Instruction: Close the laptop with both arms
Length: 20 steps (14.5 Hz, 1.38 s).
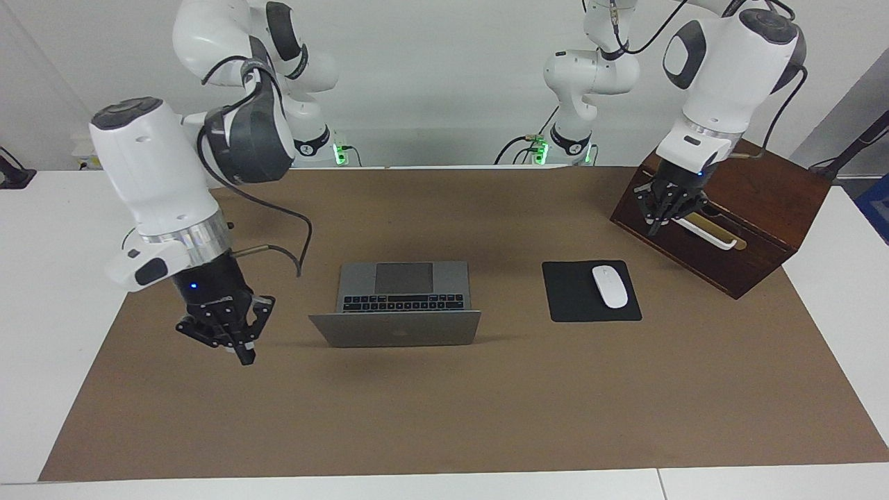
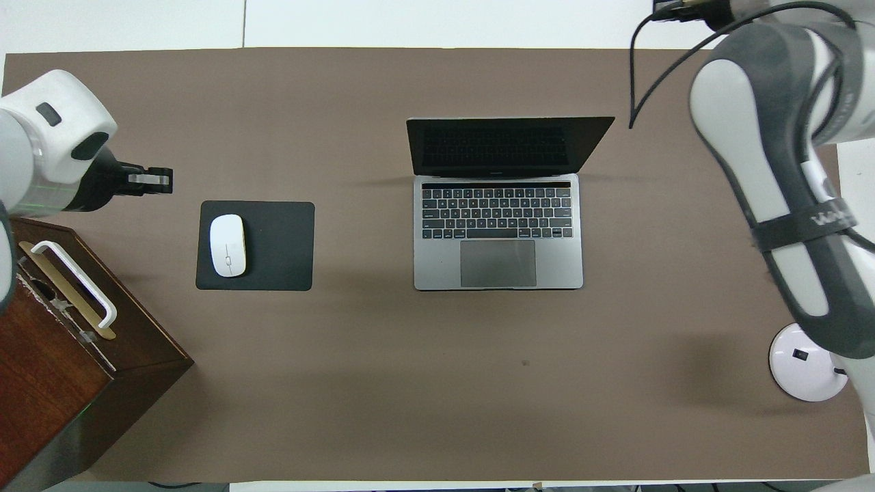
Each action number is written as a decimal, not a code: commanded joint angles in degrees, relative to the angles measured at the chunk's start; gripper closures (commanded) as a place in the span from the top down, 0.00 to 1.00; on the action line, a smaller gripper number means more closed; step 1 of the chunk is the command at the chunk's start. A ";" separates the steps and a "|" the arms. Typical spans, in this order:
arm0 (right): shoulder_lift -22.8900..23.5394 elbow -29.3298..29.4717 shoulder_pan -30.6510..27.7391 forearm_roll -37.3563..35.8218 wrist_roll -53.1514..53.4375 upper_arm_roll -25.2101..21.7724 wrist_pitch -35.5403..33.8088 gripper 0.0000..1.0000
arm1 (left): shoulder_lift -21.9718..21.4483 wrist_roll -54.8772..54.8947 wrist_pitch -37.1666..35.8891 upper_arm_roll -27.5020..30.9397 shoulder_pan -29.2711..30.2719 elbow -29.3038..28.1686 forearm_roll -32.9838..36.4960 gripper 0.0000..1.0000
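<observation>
The laptop (image 1: 396,305) sat open mid-tabletop (image 1: 486,403), lid upright and untouched. The right pincer (image 1: 226,333) hung beside it, the left pincer (image 1: 670,205) beside the wooden box (image 1: 764,229); both were shut.

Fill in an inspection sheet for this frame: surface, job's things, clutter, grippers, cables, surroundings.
Surface: brown mat on a white table.
Job's things: laptop open, lid upright, untouched.
Clutter: white mouse on black mouse pad; wooden box with white handle at the left arm's end.
Grippers: right gripper in the air beside the laptop; left gripper beside the box.
Cables: black cable along the right arm.
Surroundings: white wall.
</observation>
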 commanded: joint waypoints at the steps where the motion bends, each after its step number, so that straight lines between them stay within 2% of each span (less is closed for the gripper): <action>1: 4.72 5.75 5.73 -4.40 4.92 -0.49 1.40 0.00 | -6.39 0.13 11.24 0.52 -2.92 -11.98 -1.84 0.00; 3: 6.13 5.84 9.26 -9.60 10.36 -0.49 1.84 0.00 | -8.68 -0.04 18.98 0.61 -5.73 -18.13 -3.42 0.00; 6: 6.22 5.67 12.87 -10.23 13.20 -1.80 0.36 0.00 | -10.97 -0.57 31.46 0.61 -10.91 -26.66 -3.43 0.00; 10: 5.87 5.41 14.20 -9.71 16.79 -1.19 -4.91 0.00 | -10.01 -4.52 47.54 0.61 -17.86 -34.31 -3.43 0.00; 12: 5.87 5.14 14.20 -9.44 16.89 -1.19 -6.41 0.00 | -7.04 -5.14 56.24 0.61 -21.64 -36.87 -3.43 0.00; 16: 5.70 5.05 13.14 -5.84 16.89 -1.19 -10.62 0.00 | 1.75 -5.05 69.87 0.69 -27.53 -37.23 -3.43 0.00; 20: 5.43 5.05 13.05 -5.57 16.89 -1.19 -10.90 0.00 | 7.11 -4.53 77.88 0.69 -30.35 -36.97 -3.34 0.00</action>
